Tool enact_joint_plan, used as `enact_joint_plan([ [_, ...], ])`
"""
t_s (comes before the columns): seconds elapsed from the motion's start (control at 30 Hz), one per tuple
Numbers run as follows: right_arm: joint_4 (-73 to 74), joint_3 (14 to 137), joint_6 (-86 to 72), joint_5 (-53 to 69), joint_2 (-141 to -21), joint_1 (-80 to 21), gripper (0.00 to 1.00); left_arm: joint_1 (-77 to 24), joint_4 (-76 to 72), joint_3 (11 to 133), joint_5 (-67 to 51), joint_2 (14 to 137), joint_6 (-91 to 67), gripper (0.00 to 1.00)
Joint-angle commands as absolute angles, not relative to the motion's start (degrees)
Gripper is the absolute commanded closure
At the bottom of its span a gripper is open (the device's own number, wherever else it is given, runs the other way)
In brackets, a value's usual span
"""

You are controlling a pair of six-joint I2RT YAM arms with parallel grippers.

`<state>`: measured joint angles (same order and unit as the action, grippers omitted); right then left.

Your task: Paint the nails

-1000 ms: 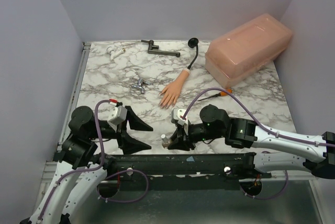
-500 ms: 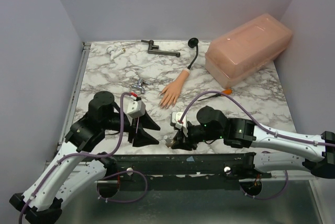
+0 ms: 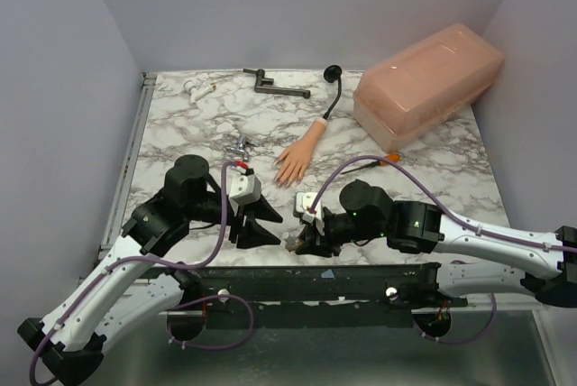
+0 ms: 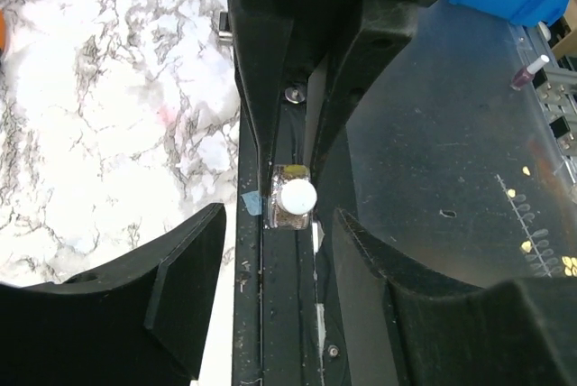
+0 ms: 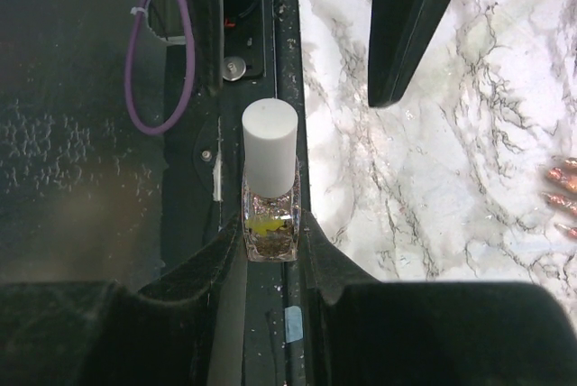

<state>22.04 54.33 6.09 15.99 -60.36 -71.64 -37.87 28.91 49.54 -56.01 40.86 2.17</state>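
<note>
The peach mannequin hand (image 3: 296, 162) lies on the marble table, its black curved stem (image 3: 334, 88) running to the back. Reddish glittery fingertip nails (image 5: 563, 201) show at the right edge of the right wrist view. My right gripper (image 3: 299, 238) is shut on a small glass nail polish bottle (image 5: 270, 192) with a white cap, held over the table's front rail. My left gripper (image 3: 261, 222) is open just left of the bottle. Its fingers point at the bottle (image 4: 293, 201), which lies ahead of the fingertips and apart from them.
A large pinkish translucent box (image 3: 428, 84) stands at the back right. A dark metal bar (image 3: 275, 87), a white item (image 3: 196, 88) and a small silver piece (image 3: 239, 147) lie on the table's back and left. The black front rail (image 3: 361, 276) runs below both grippers.
My left arm has swung right and forward, bringing its open gripper close to the bottle. My right gripper has stayed almost still, holding the bottle.
</note>
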Motion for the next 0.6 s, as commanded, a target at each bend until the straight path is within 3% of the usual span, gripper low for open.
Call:
enact_joint_plan([
  [0.0,23.9,57.1,7.7,16.3,-61.3,-72.0,0.99,-39.2,27.1,47.4,-54.6,42.0,3.8,0.49],
  [0.57,23.8,58.6,8.4,15.9,-64.2,-72.0,0.99,-42.4,27.0,45.7,-50.3,41.7,3.6,0.53],
])
